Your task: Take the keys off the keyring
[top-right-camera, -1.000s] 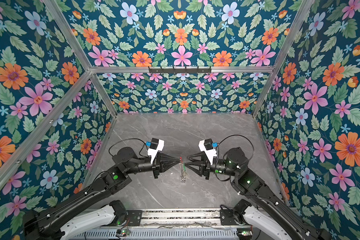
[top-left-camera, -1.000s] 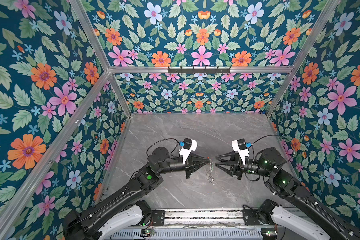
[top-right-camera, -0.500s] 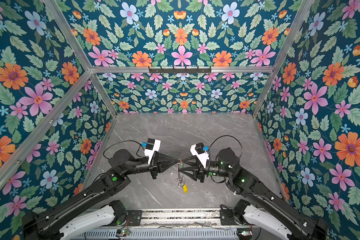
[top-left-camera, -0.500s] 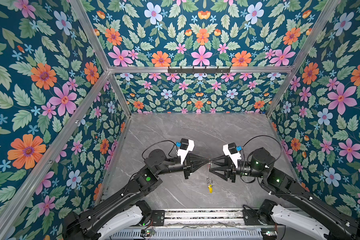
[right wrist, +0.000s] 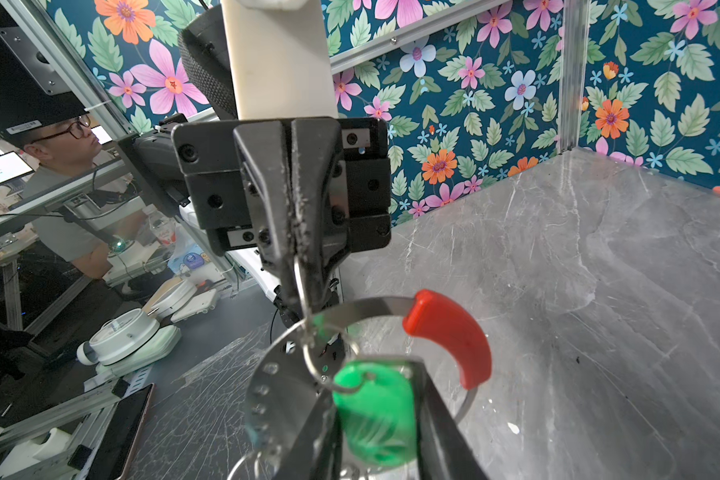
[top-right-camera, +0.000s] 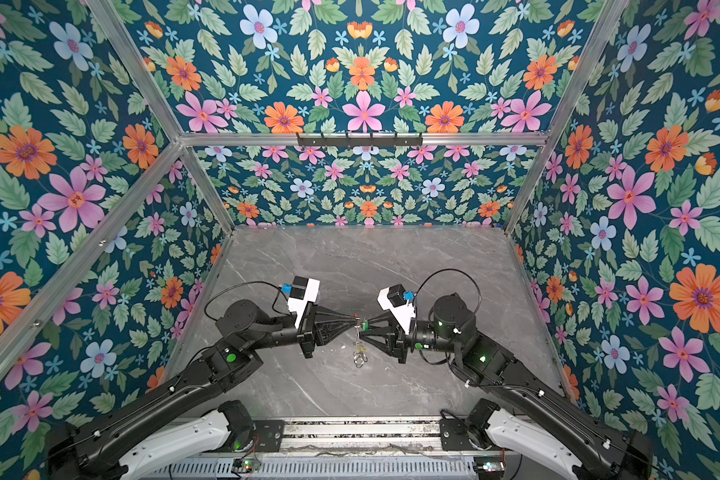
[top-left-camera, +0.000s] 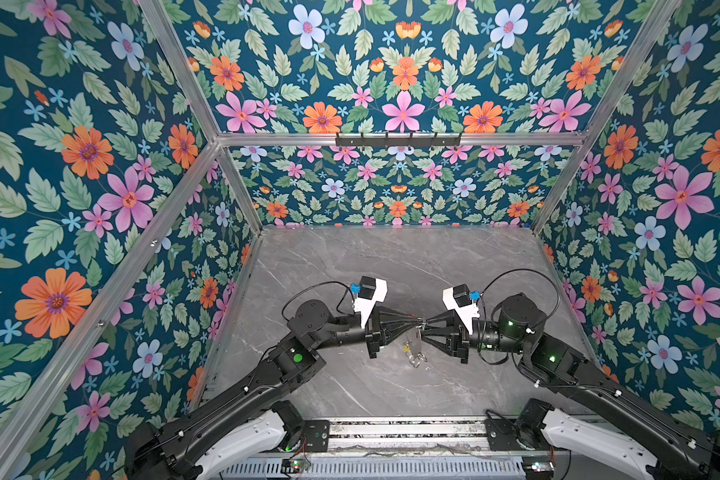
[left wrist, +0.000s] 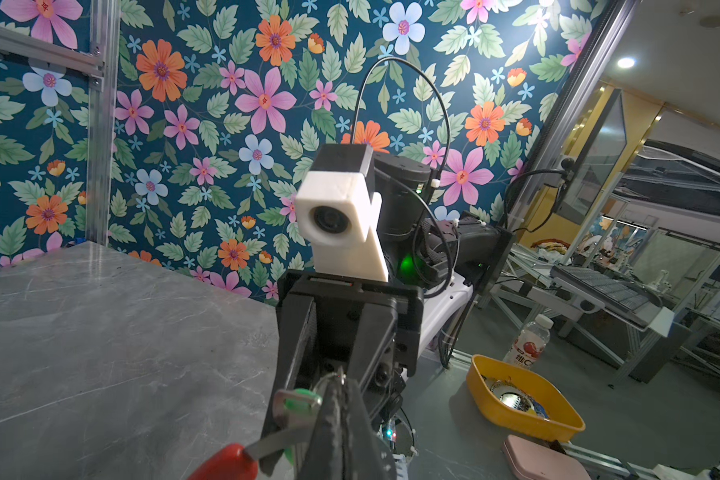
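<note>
Left jaws: left gripper (top-right-camera: 353, 319) clenched on a small wire loop (right wrist: 299, 274).
Right jaws: right gripper (top-right-camera: 366, 325) pinching the green key tag (right wrist: 375, 419).
Keyring: keyring (right wrist: 371, 308), with red sleeve (right wrist: 449, 336), strung between both tips, held aloft.
Below: hanging metal pieces (top-right-camera: 359, 353) dangle, blurred, over the grey marble table (top-left-camera: 350, 270).
Arms: meeting tip to tip mid-table.

Right gripper (right wrist: 371, 388) pinches green-tagged key (right wrist: 375, 419) — left gripper (right wrist: 298, 274) clamps loop (right wrist: 304, 299) on red-sleeved keyring (right wrist: 449, 336)
</note>
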Motion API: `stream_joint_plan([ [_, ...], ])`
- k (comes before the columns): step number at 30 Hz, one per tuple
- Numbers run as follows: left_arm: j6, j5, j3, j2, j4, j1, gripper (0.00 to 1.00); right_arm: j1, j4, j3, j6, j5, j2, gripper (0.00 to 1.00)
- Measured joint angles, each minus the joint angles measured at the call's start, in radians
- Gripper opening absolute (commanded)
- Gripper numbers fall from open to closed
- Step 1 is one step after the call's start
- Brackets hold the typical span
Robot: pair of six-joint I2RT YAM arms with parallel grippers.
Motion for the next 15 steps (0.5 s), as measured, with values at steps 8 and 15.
stream_joint_plan([
  [8, -0.004, -0.011, -0.006, 0.001, 0.027, 0.0, 0.0, 0.001, -0.001, 0.0, 0.001, -0.018, 0.004, 0.11],
  [15, -0.007, -0.016, -0.006, 0.001, 0.035, 0.0, 0.0, 0.008, 0.005, 0.0, 0.002, -0.044, 0.018, 0.06],
])
